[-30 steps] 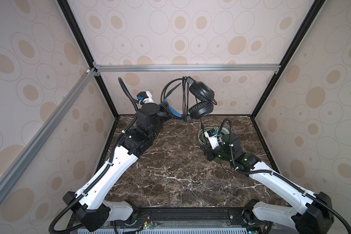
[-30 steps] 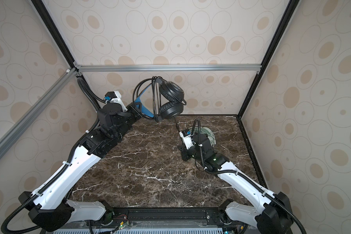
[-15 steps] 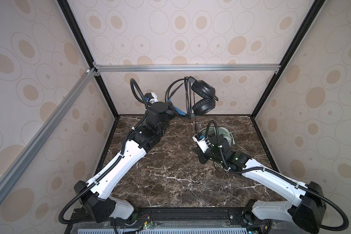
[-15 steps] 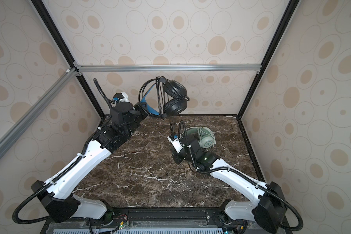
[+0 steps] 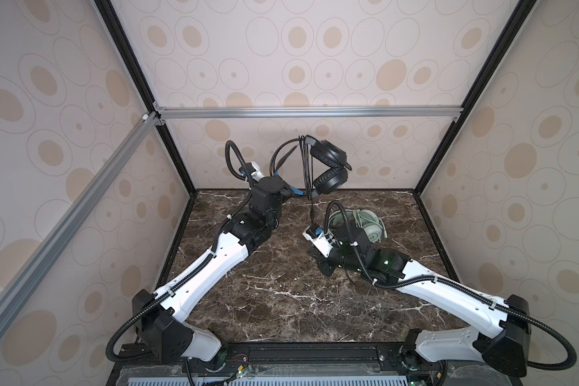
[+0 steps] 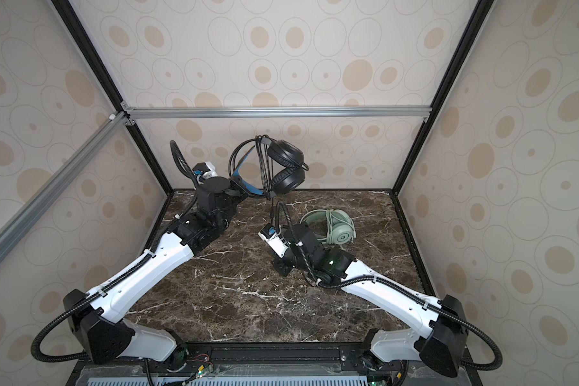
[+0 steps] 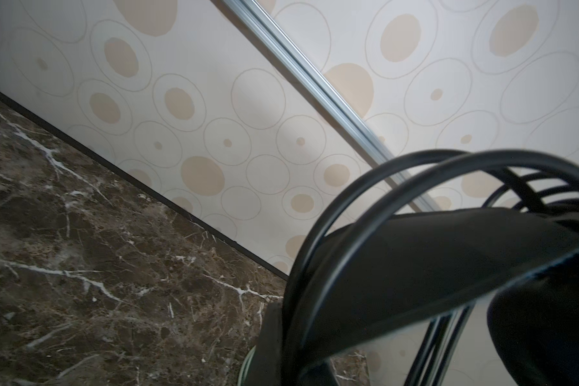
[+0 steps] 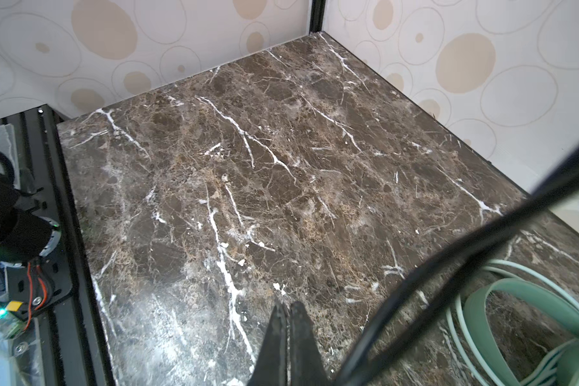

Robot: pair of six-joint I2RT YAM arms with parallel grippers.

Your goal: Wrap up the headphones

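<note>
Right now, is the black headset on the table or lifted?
Lifted. The left gripper holds the black headset by its blue band above the table, with its cord dangling.

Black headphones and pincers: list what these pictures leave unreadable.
- Left pincer on the black headphones: contact too small and dark in both top views, behind the blurred headband in the left wrist view.
- Right pincer, shut: whether it traps the black cord is cut off by the right wrist view's edge.
- Mint headphones: partly behind the right arm in a top view.
</note>
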